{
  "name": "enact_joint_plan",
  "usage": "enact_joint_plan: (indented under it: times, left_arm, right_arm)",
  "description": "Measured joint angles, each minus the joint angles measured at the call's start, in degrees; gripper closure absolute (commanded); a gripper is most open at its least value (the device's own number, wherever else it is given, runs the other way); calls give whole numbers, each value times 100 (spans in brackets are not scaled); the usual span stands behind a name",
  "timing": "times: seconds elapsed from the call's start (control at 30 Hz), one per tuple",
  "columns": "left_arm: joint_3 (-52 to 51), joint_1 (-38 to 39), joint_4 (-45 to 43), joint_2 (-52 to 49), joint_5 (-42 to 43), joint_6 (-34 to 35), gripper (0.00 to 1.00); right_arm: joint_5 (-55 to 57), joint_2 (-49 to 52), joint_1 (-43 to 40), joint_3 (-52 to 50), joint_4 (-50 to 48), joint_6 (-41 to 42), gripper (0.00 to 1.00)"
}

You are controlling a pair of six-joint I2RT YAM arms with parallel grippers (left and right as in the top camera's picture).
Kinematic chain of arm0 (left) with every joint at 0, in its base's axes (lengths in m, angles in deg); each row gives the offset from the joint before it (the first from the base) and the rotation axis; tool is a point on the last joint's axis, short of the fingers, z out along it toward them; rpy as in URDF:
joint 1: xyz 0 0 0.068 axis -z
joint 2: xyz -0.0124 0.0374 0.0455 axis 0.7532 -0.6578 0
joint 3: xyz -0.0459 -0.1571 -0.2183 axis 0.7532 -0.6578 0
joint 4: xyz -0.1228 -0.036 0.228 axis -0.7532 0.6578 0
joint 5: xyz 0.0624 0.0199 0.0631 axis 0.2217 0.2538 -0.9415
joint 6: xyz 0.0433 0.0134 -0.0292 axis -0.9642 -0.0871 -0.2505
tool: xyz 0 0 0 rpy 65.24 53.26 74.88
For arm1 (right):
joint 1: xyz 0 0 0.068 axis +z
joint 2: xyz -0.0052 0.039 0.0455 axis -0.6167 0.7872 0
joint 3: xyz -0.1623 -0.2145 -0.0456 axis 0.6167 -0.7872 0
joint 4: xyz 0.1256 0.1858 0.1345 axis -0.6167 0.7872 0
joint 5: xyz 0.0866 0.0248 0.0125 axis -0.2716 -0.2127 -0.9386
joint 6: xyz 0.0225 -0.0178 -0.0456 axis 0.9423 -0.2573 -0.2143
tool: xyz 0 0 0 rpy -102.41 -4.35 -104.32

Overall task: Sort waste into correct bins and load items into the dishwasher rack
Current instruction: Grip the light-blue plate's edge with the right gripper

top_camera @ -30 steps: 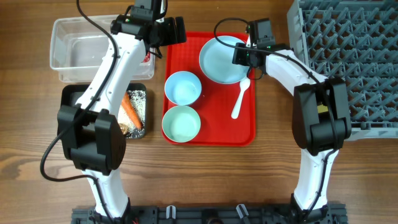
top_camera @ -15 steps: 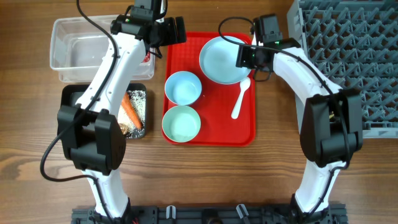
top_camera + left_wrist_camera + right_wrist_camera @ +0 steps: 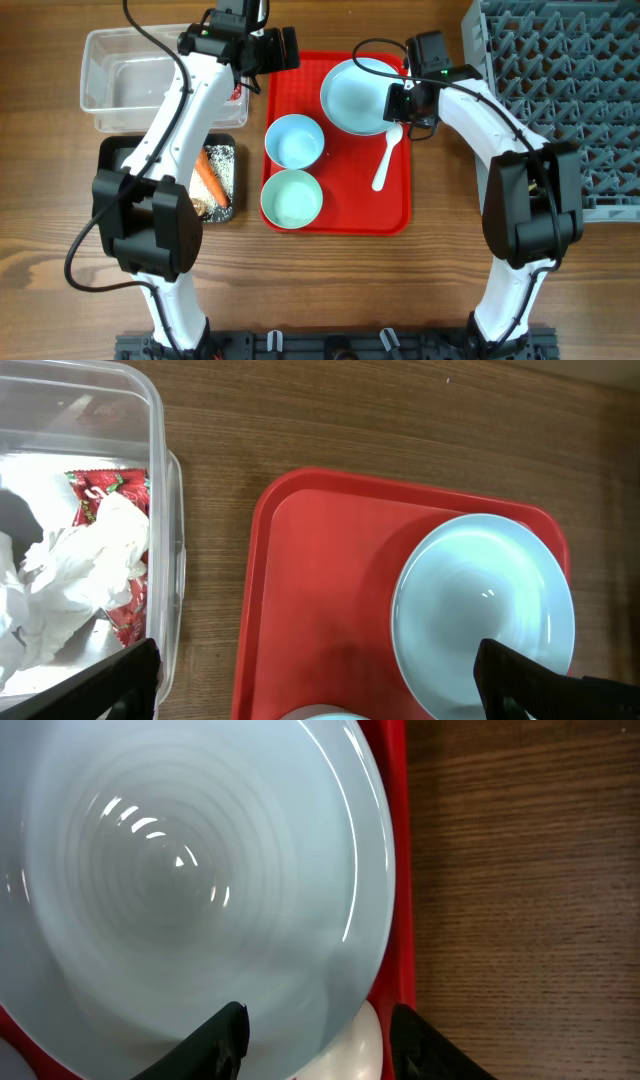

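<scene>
On the red tray [image 3: 345,215] we count one light blue plate [image 3: 352,95], two bowls, a pale blue bowl [image 3: 294,140] and a mint bowl [image 3: 292,198], and one white spoon [image 3: 384,165]. The spoon's bowl end lies just beside the plate's rim.

In the black tray [image 3: 112,148] we count one carrot [image 3: 209,178], one patch of rice grains [image 3: 226,165] and one brown lump [image 3: 204,208].

In the clear tub [image 3: 120,80] we count one red wrapper [image 3: 95,488], partly under one crumpled tissue [image 3: 80,560].

One grey rack [image 3: 560,100] stands at the far right.

The left arm reaches over the tub's right end. The left gripper [image 3: 315,660] is spread wide and holds nothing.

The right arm bends in from the rack side. The right gripper [image 3: 318,1020] hangs over the plate's right rim, partway apart. One finger is above the plate and the other above the tray's edge. We see nothing gripped.
</scene>
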Motion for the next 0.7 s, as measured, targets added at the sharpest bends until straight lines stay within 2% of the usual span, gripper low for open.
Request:
enact_joint_plan:
  times: [0.1, 0.23, 0.7]
  left_arm:
    - [0, 0, 13, 0, 0, 0, 0]
    - [0, 0, 13, 0, 0, 0, 0]
    - [0, 0, 42, 0, 0, 0, 0]
  right_arm:
    - [-15, 37, 0, 0, -24, 4, 53]
    - [-15, 83, 0, -17, -210, 55, 67]
    - [-52, 157, 0, -22, -315, 61, 67]
